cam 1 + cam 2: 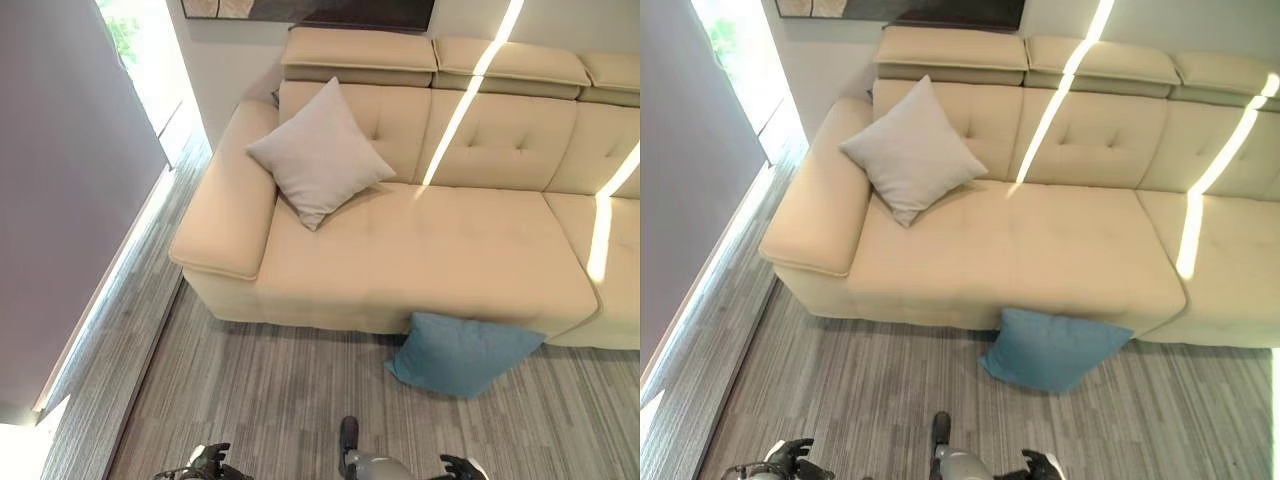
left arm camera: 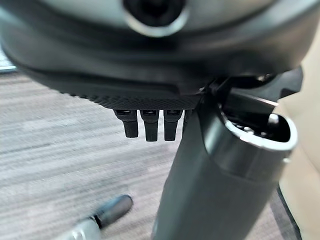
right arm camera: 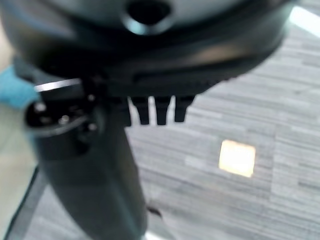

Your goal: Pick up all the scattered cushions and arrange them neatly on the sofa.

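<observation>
A blue cushion [image 1: 460, 352] lies on the floor, leaning against the front of the cream sofa [image 1: 420, 250]. A light grey cushion [image 1: 320, 155] stands on one corner on the sofa's left seat, propped against the backrest beside the armrest [image 1: 225, 200]. My left hand [image 1: 205, 462] and right hand [image 1: 462, 468] hang low at the near edge of the eye views, well short of the blue cushion. The left wrist view has the left hand's fingers [image 2: 145, 125] relaxed over carpet, holding nothing. The right hand's fingers [image 3: 157, 112] look the same in its own wrist view.
Grey striped carpet [image 1: 260, 400] covers the floor between me and the sofa. A bright window [image 1: 135, 50] and a grey wall panel [image 1: 60, 200] run along the left. A dark picture frame [image 1: 330, 10] hangs above the backrest. Sunlight stripes cross the seats.
</observation>
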You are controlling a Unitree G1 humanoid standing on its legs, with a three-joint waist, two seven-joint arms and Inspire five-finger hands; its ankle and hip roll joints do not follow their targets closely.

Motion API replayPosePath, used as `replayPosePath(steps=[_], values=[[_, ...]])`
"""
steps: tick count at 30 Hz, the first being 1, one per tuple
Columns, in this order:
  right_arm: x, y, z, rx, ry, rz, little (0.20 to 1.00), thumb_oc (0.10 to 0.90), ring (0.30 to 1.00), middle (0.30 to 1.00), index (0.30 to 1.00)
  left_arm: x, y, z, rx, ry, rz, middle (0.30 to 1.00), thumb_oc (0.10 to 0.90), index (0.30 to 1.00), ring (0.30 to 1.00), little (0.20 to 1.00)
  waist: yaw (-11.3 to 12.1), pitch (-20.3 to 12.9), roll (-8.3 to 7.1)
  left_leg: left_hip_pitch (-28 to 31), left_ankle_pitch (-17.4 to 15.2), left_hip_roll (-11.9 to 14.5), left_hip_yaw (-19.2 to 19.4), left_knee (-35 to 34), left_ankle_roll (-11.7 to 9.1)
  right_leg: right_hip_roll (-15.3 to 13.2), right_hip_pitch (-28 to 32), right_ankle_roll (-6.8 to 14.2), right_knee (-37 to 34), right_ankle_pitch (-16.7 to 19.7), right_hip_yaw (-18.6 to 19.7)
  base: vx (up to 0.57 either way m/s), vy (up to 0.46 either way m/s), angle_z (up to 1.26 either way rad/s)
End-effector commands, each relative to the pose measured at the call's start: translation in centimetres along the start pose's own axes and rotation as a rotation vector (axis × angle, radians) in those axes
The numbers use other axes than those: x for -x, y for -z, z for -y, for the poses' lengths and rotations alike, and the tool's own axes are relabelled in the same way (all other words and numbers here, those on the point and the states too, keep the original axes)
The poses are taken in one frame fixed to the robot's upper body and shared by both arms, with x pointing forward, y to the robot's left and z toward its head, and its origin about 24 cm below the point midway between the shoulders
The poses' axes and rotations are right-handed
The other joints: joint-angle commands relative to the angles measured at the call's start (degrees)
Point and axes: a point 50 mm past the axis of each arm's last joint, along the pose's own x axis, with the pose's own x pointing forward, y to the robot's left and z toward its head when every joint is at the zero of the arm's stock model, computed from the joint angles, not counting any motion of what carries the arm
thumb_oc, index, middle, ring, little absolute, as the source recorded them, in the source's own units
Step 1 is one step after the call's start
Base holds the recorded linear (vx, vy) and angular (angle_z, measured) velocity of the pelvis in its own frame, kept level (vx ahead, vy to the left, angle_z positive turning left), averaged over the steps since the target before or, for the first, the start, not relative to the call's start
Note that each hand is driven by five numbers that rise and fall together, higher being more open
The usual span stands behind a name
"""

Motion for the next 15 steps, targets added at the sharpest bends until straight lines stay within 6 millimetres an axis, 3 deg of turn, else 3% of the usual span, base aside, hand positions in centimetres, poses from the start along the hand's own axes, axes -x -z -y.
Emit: replayPosePath(steps=[1,2,4,5,9,10,11,13,15], values=[[-0.3,-1.12,1.87,-0.028,0.041,0.033,0.9,0.8,0.9,0.9,0.9,-0.3,-1.81,-1.5,-0.025,-0.035,0.064,0.9,0.8,0.9,0.9,0.9,-0.5,1.7,-2.03,-8.3,4.0,-5.4,0.9,22.9,-0.9,-2.3,1.3,2.9,1.8,-3.2,2.5,0.13,-0.174,0.01],[-0.3,-1.13,1.86,-0.029,0.04,0.033,0.9,0.8,0.9,0.9,0.9,-0.3,-1.82,-1.51,-0.025,-0.035,0.065,0.9,0.8,0.9,0.9,0.9,-0.6,1.6,-1.96,-8.7,3.8,-5.3,0.8,23.4,-0.9,-2.2,1.2,2.9,1.8,-3.2,2.4,0.1,-0.186,0.15],[-0.34,-1.37,1.91,-0.046,0.039,0.035,0.9,0.8,0.9,0.9,0.9,-0.32,-2.15,-1.6,0.013,-0.044,0.072,0.9,0.8,0.9,0.9,0.9,1.0,2.6,-3.52,-15.9,5.3,-4.7,2.1,32.9,-0.4,-2.6,4.2,1.2,0.8,-4.7,2.8,0.17,-0.144,0.04],[-0.34,-1.31,1.94,-0.062,0.041,0.031,0.9,0.8,0.9,0.9,0.9,-0.31,-2.03,-1.56,0.026,-0.044,0.067,0.9,0.8,0.9,0.9,0.9,1.5,2.6,-3.77,-17.7,4.6,-4.3,3.1,32.2,0.2,-2.8,5.1,1.0,0.6,-5.3,3.0,0.25,-0.088,-0.13],[-0.31,-1.11,2.07,-0.086,0.047,0.03,0.9,0.8,0.9,0.9,0.9,-0.27,-1.49,-1.43,0.014,-0.043,0.048,0.9,0.8,0.9,0.9,0.9,2.3,2.3,-3.79,-19.7,2.6,-3.5,4.6,22.5,1.4,-2.8,7.1,1.9,-0.4,-6.7,3.6,0.21,0.036,-0.03],[-0.29,-0.91,2.15,-0.082,0.05,0.024,0.9,0.8,0.9,0.9,0.9,-0.28,-1.56,-1.43,0.004,-0.043,0.049,0.9,0.8,0.9,0.9,0.9,2.6,2.0,-3.02,-20.0,3.9,-2.9,4.7,12.9,1.3,-2.2,8.4,2.4,-1.2,-7.7,3.6,0.26,0.088,0.11],[-0.29,-0.9,2.16,-0.081,0.051,0.023,0.9,0.8,0.9,0.9,0.9,-0.28,-1.54,-1.42,0.004,-0.043,0.049,0.9,0.8,0.9,0.9,0.9,2.5,2.1,-3.09,-19.7,4.1,-3.0,4.7,12.5,1.3,-2.4,8.6,2.5,-1.2,-7.8,3.6,0.26,0.1,0.16],[-0.3,-0.77,2.34,-0.057,0.062,0.015,0.9,0.8,0.9,0.9,0.9,-0.28,-1.77,-1.16,0.006,-0.037,0.058,0.9,0.8,0.9,0.9,0.9,3.9,2.4,-1.58,-22.0,10.1,-3.1,1.8,4.2,-0.1,-0.6,11.1,2.5,-2.4,-9.1,5.0,0.26,0.109,0.08],[-0.29,-0.66,2.34,-0.05,0.065,0.011,0.9,0.8,0.9,0.9,0.9,-0.28,-1.69,-1.08,0.012,-0.036,0.053,0.9,0.8,0.9,0.9,0.9,4.1,2.5,-1.41,-22.2,10.7,-3.3,1.2,3.3,-0.3,-0.4,11.8,2.5,-2.5,-9.5,5.5,0.25,0.131,-0.11]])
